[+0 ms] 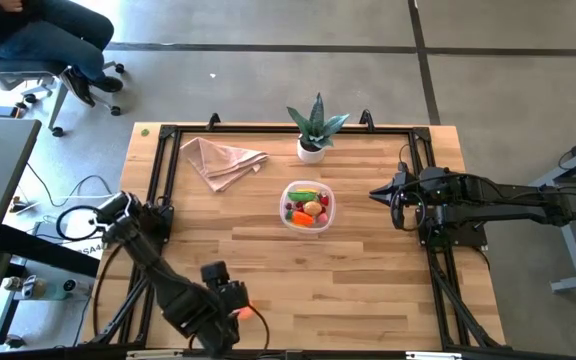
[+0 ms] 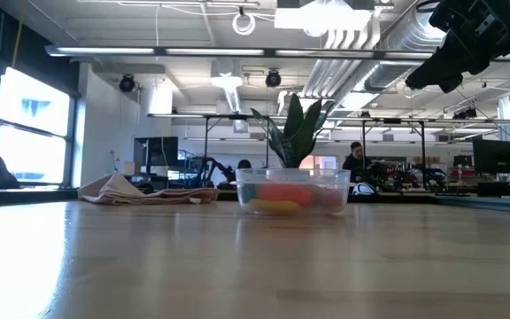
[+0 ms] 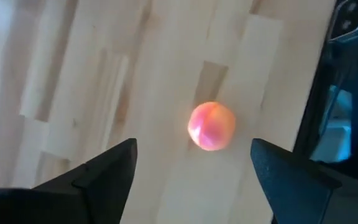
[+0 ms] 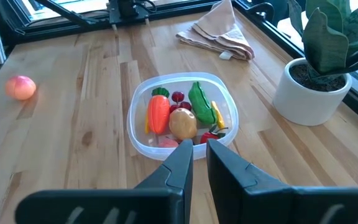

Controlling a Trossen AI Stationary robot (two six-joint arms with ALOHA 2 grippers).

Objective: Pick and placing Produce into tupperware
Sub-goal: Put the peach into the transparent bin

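The clear tupperware [image 1: 308,206] stands mid-table, its bottom flat on the wood, and holds an orange carrot [image 4: 158,114], a green pod [image 4: 201,104], a tan piece [image 4: 183,124] and small red bits. A pink-orange peach [image 3: 211,126] lies alone on the table near the front edge, left of centre [image 1: 240,313]. My left gripper [image 3: 192,152] hovers above the peach, open, one finger on either side and clear of it. My right gripper [image 4: 197,152] hangs shut and empty above the table, right of the tupperware [image 1: 378,192].
A potted spiky plant [image 1: 314,132] stands just beyond the tupperware at the far edge. A crumpled tan cloth [image 1: 224,160] lies at the far left. Black rails [image 1: 158,180] frame the table. A seated person [image 1: 38,35] is beyond the far left corner.
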